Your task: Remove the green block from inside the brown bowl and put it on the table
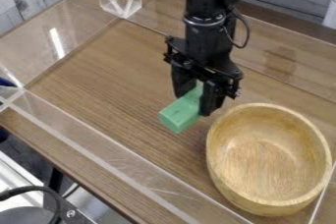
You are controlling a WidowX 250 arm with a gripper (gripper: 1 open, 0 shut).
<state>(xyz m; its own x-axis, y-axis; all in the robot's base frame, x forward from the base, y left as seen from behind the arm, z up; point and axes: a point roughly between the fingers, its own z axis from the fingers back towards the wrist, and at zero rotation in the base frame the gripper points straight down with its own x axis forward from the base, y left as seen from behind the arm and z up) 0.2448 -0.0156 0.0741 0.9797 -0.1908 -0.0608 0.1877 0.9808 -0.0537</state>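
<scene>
tool (199, 95): closed on the small bright green rectangular block (180, 113), pointed straight down | block: tilted, low end on the brown wood-grain counter (105, 81), at 10 o'clock of the round light-tan wooden bowl (269, 159), outside it

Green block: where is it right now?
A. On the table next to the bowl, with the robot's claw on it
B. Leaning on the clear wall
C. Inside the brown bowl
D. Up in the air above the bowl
A: the green block lies on the table, left of the empty bowl, its far end between the gripper's shut fingers.
</scene>
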